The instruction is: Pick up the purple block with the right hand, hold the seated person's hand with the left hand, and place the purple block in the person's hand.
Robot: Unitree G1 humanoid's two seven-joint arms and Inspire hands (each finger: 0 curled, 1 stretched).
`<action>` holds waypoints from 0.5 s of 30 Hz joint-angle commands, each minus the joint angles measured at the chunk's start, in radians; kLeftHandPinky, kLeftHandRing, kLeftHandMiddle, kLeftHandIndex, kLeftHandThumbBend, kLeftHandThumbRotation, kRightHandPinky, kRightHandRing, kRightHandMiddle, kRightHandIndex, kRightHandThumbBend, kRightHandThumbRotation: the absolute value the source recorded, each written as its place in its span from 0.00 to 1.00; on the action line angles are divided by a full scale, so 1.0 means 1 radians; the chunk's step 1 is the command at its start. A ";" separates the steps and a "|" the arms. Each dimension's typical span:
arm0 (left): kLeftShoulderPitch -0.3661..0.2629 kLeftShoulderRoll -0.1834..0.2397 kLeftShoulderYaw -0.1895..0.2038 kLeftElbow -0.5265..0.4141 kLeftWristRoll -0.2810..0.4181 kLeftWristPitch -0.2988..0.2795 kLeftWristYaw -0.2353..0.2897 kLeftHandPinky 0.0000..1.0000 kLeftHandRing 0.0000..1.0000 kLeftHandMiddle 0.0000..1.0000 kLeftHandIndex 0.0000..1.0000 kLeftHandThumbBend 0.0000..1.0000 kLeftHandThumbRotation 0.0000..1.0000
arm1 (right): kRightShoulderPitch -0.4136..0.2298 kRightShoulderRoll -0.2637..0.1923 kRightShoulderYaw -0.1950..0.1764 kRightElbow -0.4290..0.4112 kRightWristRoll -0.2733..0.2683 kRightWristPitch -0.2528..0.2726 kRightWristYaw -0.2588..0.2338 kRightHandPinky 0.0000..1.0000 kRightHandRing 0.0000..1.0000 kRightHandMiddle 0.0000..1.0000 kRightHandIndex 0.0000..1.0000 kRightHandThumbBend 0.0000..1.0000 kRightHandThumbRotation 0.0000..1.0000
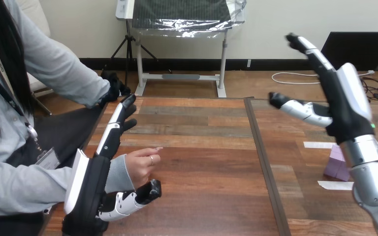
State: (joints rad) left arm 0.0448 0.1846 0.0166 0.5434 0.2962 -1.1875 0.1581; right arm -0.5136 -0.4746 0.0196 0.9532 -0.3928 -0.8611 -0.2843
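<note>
Fingers of the right hand are held straight and spread wide, with the thumb stuck out toward the view's left; nothing is held in it. This hand is raised above the right part of the tabletop. The purple block is seen on the tabletop below it, just beside the silver forearm, by which its right edge is covered. The block is untouched. 3 strips of white tape are laid on the wood, 1 beyond the block, 1 in front of it and 1 to the right of the forearm.

At the view's left, the left hand is turned on edge, its white-shelled back toward the person. Its fingers are stretched straight away from the robot, and its thumb is pushed out on the near side of the person's hand. That hand is loosely curled and is seen through the gap between those fingers and the thumb. No finger is curled round it; whether the thumb touches it cannot be told. It is kept well apart from the block, across a dark seam in the tabletop.
</note>
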 commanded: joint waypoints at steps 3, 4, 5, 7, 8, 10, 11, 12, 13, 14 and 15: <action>-0.040 0.005 0.008 -0.012 -0.011 -0.026 0.000 0.86 0.93 0.96 0.95 1.00 0.85 | -0.103 -0.036 0.007 0.066 -0.020 0.040 -0.033 0.83 0.91 0.90 0.91 1.00 0.84; -0.041 0.006 0.008 -0.011 -0.013 -0.027 -0.001 0.86 0.93 0.96 0.95 1.00 0.85 | -0.108 -0.037 0.009 0.074 -0.022 0.042 -0.037 0.83 0.91 0.90 0.91 1.00 0.84; -0.041 0.006 0.007 -0.009 -0.014 -0.027 -0.002 0.86 0.93 0.97 0.96 1.00 0.85 | -0.112 -0.038 0.010 0.080 -0.024 0.043 -0.039 0.82 0.91 0.90 0.91 1.00 0.84; -0.045 0.008 0.007 -0.005 -0.016 -0.033 -0.003 0.86 0.93 0.97 0.96 1.00 0.85 | -0.125 -0.042 0.013 0.101 -0.030 0.046 -0.048 0.82 0.91 0.90 0.91 1.00 0.83; -0.047 0.009 0.007 -0.004 -0.017 -0.035 -0.003 0.86 0.93 0.97 0.96 1.00 0.84 | -0.129 -0.043 0.014 0.107 -0.032 0.046 -0.051 0.82 0.91 0.89 0.91 1.00 0.83; -0.046 0.007 0.015 -0.008 -0.001 -0.034 0.005 0.86 0.93 0.96 0.96 1.00 0.85 | -0.140 -0.049 0.020 0.125 -0.042 0.057 -0.059 0.82 0.91 0.89 0.91 1.00 0.83; -0.045 0.007 0.018 -0.009 0.004 -0.033 0.007 0.86 0.93 0.96 0.96 1.00 0.85 | -0.144 -0.051 0.022 0.131 -0.045 0.059 -0.062 0.82 0.91 0.89 0.91 1.00 0.82; -0.046 0.008 0.017 -0.009 0.002 -0.034 0.005 0.85 0.93 0.96 0.96 1.00 0.85 | -0.151 -0.055 0.026 0.141 -0.052 0.068 -0.069 0.82 0.91 0.89 0.90 1.00 0.82; -0.046 0.010 0.015 -0.009 -0.002 -0.035 0.002 0.85 0.93 0.96 0.96 1.00 0.85 | -0.156 -0.057 0.029 0.148 -0.057 0.073 -0.075 0.82 0.91 0.89 0.90 1.00 0.82; -0.047 0.010 0.014 -0.008 -0.004 -0.036 0.001 0.85 0.93 0.96 0.96 1.00 0.85 | -0.159 -0.058 0.032 0.153 -0.060 0.076 -0.079 0.81 0.91 0.89 0.90 1.00 0.82; -0.047 0.011 0.013 -0.008 -0.007 -0.036 -0.001 0.85 0.93 0.96 0.96 1.00 0.85 | -0.166 -0.061 0.034 0.163 -0.062 0.086 -0.081 0.81 0.91 0.89 0.90 1.00 0.82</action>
State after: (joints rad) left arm 0.0447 0.1853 0.0189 0.5446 0.2978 -1.2045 0.1575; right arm -0.5546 -0.5074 0.0411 1.0867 -0.4446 -0.7932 -0.3306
